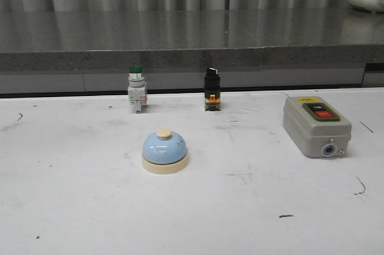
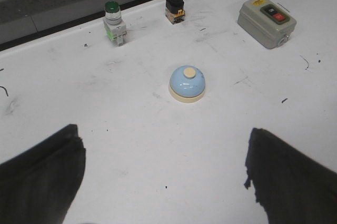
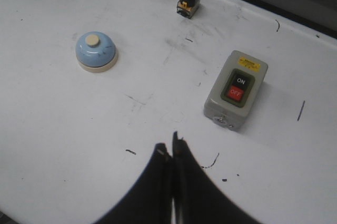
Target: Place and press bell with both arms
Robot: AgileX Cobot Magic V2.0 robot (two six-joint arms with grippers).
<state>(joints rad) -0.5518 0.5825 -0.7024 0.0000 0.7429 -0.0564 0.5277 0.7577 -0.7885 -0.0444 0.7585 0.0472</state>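
One bell (image 1: 164,151), one grey switch box (image 1: 316,126), two small upright push-button switches (image 1: 137,89) (image 1: 211,88), all on one table (image 1: 72,207).

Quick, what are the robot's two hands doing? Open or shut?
Left gripper: open, holding nothing.
Right gripper: shut, holding nothing.

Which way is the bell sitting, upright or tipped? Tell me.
Upright. The bell rests flat on its cream base on the table, with the button on top of the dome. Nothing touches it.
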